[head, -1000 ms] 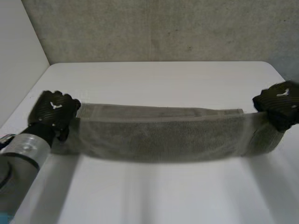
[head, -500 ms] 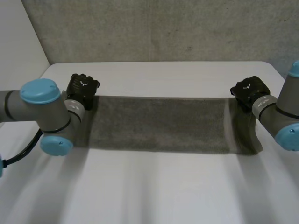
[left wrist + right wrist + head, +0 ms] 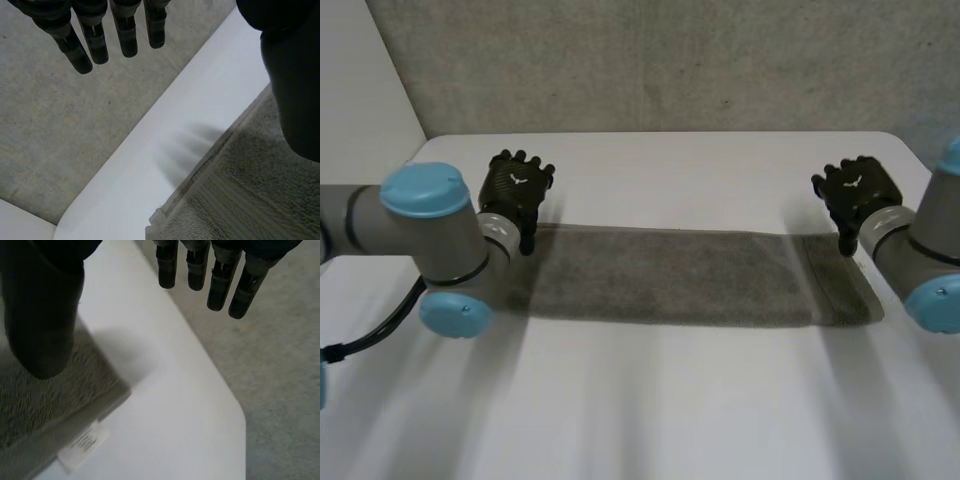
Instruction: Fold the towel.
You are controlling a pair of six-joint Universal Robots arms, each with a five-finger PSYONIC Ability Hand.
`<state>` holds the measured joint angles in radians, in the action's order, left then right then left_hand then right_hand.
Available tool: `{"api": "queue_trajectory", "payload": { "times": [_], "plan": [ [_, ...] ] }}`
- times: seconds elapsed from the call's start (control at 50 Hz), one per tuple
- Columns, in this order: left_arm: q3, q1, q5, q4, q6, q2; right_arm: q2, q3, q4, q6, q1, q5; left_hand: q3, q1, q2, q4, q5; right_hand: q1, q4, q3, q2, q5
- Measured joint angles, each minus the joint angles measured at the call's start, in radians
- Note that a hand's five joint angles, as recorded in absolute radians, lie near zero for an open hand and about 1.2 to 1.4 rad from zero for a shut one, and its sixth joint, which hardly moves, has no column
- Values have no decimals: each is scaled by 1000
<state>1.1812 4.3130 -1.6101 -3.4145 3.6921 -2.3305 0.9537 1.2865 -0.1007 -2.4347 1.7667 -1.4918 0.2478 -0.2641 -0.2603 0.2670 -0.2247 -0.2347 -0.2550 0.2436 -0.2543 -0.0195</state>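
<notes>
both hands (image 3: pixel 517 183) (image 3: pixel 857 188) open, seemingly just above towel (image 3: pixel 670 275).

Soft, dim light spreads evenly over the white table (image 3: pixel 650 400); the towel (image 3: pixel 670 275) reads dark, the far wall (image 3: pixel 650 60) dull.

A grey towel (image 3: pixel 670 276) lies flat, folded lengthwise, across the table.

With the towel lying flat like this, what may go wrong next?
1. At the right end of the towel the layers seem misaligned, so the next fold may come out crooked.
2. The left hand and right hand are open by its far corners; a regrasp may catch only one layer.
</notes>
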Motion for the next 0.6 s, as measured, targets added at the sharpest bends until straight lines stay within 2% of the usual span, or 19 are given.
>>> {"api": "queue_trajectory", "payload": {
  "times": [0.08, 0.18, 0.28, 0.44, 0.6],
  "plan": [
    [111, 6, 17, -10, -45, 94, 112, 73, 8, -81, -7, 32, 0, 0, 0, 0, -1, 3, 0, 0, 0, 1],
    [309, 12, 63, -50, -114, 246, 268, 202, 55, -148, -24, 113, 0, 0, 0, 0, -3, 3, 0, 0, 0, 3],
    [483, 16, 93, -104, -139, 375, 340, 305, 140, -160, -77, 176, 0, 0, 0, 0, -3, 4, 0, 0, 0, 3],
    [700, 16, 101, -208, -143, 530, 351, 441, 204, -151, -173, 263, 0, 0, 0, 0, -3, -25, -5, 9, -5, -61],
    [771, 16, 98, -271, -169, 553, 274, 496, 107, -151, -236, 338, 0, 0, 0, 0, -3, -75, -49, 55, -33, -124]
  ]
}}
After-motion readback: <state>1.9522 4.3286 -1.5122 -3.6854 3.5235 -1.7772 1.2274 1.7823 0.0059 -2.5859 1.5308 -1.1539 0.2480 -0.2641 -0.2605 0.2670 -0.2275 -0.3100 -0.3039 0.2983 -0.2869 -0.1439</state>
